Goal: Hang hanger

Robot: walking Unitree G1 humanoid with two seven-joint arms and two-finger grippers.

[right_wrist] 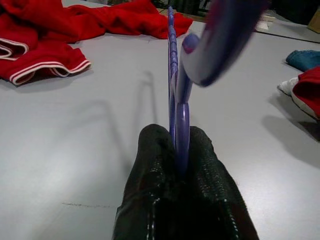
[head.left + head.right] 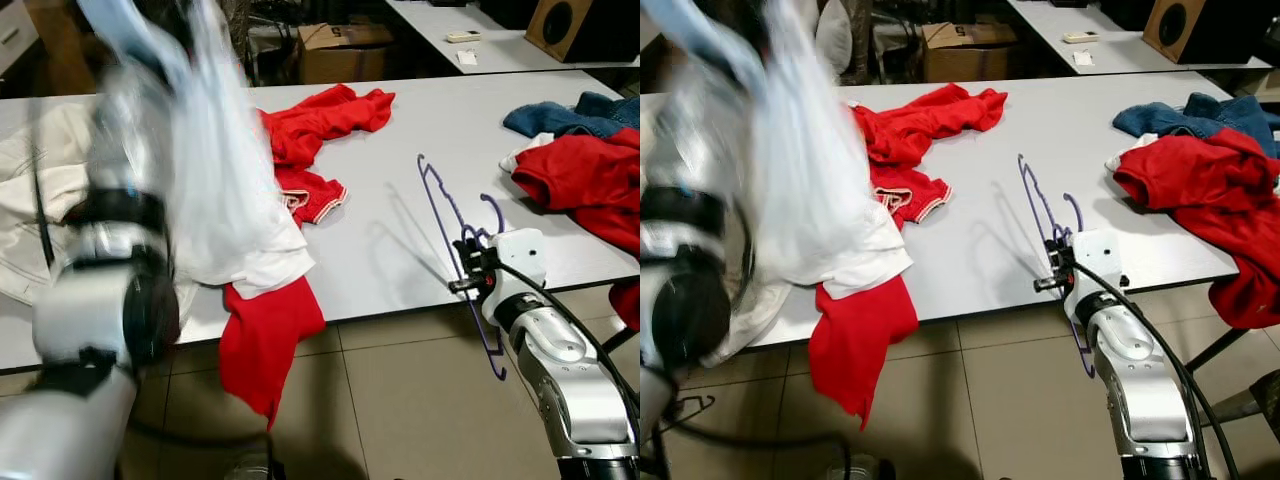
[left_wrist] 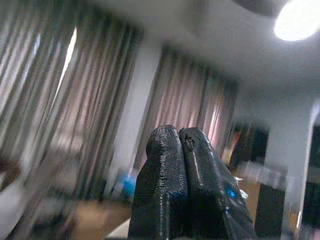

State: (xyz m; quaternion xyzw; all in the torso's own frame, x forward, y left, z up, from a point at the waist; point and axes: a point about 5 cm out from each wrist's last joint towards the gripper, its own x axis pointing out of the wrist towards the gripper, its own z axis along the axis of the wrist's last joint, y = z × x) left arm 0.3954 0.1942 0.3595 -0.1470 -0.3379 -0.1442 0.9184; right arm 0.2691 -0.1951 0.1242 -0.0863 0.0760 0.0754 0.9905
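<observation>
In the left eye view, the right claw (image 2: 468, 262) is pinching a purple hanger (image 2: 450, 228) at the near edge of the white worktop (image 2: 400, 190), the hanger standing on edge with its lower end hanging past the edge toward the floor. The left arm is lifting blurred pale clothing (image 2: 215, 150) high above the worktop. Red garments (image 2: 310, 125) are lying mid-worktop, and a red and blue pile (image 2: 585, 160) is sitting at the right end.

In the left wrist view, the left claw (image 3: 178, 137) is pressing its fingers together, pointing up toward curtains (image 3: 65, 100) and a ceiling light (image 3: 297, 20).

In the right wrist view, the right claw is squeezing the hanger's thin bar, hook blurred above.
</observation>
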